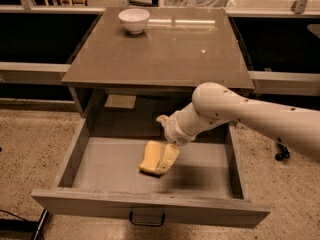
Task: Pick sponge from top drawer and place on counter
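The top drawer [100,166] stands pulled out under the counter [165,49]. The pale yellow sponge [149,159] lies on the drawer's grey floor, a little left of the middle. My gripper [168,158] reaches down into the drawer from the right. Its tan tip is against the sponge's right side, low over the floor. The white arm [225,109] crosses above the drawer's right half and hides part of the back. The dark handle [147,219] is on the drawer front.
A white bowl [134,20] stands at the counter's far left corner. A pale flat sheet [120,102] lies on the shelf behind the drawer. Dark cabinets with grey rails flank the counter. A speckled floor surrounds the drawer.
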`<act>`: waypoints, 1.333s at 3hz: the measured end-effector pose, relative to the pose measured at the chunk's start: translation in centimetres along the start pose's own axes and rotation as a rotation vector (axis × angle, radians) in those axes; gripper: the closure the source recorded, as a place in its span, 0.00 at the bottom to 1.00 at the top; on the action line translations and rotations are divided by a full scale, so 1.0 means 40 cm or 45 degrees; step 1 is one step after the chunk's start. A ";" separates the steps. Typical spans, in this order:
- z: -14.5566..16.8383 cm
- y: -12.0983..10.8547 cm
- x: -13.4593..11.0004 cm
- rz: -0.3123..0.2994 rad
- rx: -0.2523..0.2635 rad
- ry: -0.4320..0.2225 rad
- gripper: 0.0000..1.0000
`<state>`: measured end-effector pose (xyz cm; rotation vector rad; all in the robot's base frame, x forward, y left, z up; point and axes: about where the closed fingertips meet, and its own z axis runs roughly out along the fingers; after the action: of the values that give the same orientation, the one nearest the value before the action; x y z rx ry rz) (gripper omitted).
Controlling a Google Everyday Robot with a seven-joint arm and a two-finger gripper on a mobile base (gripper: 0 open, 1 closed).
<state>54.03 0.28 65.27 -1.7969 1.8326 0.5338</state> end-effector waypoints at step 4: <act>0.085 -0.015 0.057 -0.203 -0.120 0.119 0.47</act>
<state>54.95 0.50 61.25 -2.0415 1.7307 0.4902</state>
